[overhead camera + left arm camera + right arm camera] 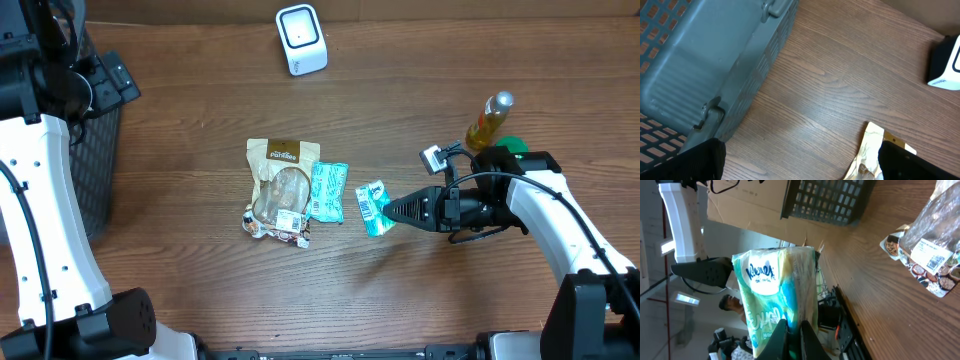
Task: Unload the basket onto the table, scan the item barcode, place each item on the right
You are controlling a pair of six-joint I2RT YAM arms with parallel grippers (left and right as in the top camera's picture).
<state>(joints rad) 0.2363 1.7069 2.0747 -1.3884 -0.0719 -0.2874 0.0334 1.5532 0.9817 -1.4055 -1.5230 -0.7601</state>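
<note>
My right gripper is shut on the edge of a teal tissue pack, right of the table's middle. In the right wrist view the fingertips pinch the pack's lower edge, and its printed face shows. A second teal pack lies flat beside a tan snack bag at the table's middle. The white barcode scanner stands at the back of the table. My left gripper hovers at the far left above the basket, open and empty.
A dark mesh basket stands at the left edge. A bottle with amber liquid and a green object sit behind my right arm. The left wrist view shows the snack bag's corner and the scanner.
</note>
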